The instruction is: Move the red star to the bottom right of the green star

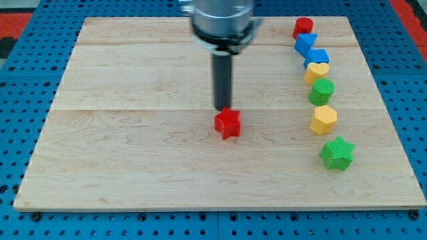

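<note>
Centrally on a pale wooden counter (133,133), made of glued planks with visible grain, my tip (221,109) sits just above the red star (227,123) as the view has it, right at the star's upper edge; whether they touch cannot be told. The rod is straight, dark and smooth, hanging from a grey metal housing at the view's top. No pincer shows on this arm, so nothing can be said about one being released or clenched.

The red star lies near the middle of the counter, well apart from the other pieces and to the view's left of them. The green star (336,153) lies toward the view's lower right.

Seven blocks run in a loose column down the view's right side. From the top: a red cylinder (303,27), a blue block (305,44), a second blue block (317,57), a yellow heart-like block (317,72), a green rounded block (321,91), a yellow hexagon (323,120), then the green star. The upper five sit touching or nearly so. Counted by colour: two red, two blue, two yellow, two green, eight in all. All look matte and solid.

Around the counter lies a blue perforated board (20,80).
</note>
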